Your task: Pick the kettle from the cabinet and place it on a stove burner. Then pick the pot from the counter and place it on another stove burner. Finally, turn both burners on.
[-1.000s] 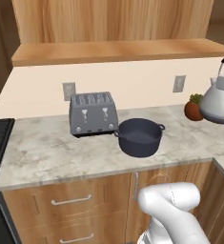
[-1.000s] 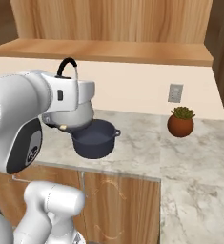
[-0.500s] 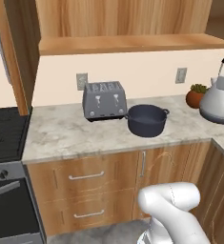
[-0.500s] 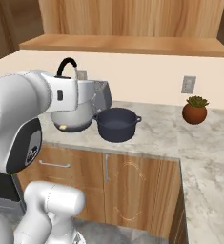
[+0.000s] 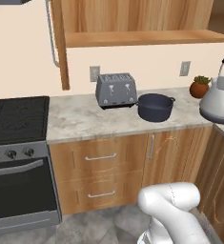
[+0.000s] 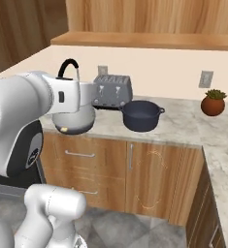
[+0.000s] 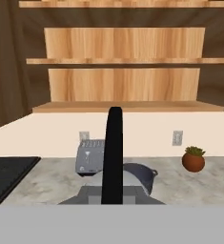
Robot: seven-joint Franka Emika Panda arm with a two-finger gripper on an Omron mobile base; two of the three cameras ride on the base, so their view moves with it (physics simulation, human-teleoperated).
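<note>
Presently the kettle (image 5: pixel 218 97) hangs in the air off the counter (image 5: pixel 85 119), carried at the arm's end; its black handle (image 7: pixel 113 152) rises up the middle of the hand view. The fingers are clamped on it. The pot (image 6: pixel 141 115) sits on the counter at the toaster's (image 6: pixel 113 91) 4 o'clock, just beside it. The stove burners (image 5: pixel 15 119) lie bare at the counter's 9 o'clock. A potted plant (image 6: pixel 213 102) stands well apart.

Both base views, opposite sides, shared counter (image 5: pixel 85 119).
</note>
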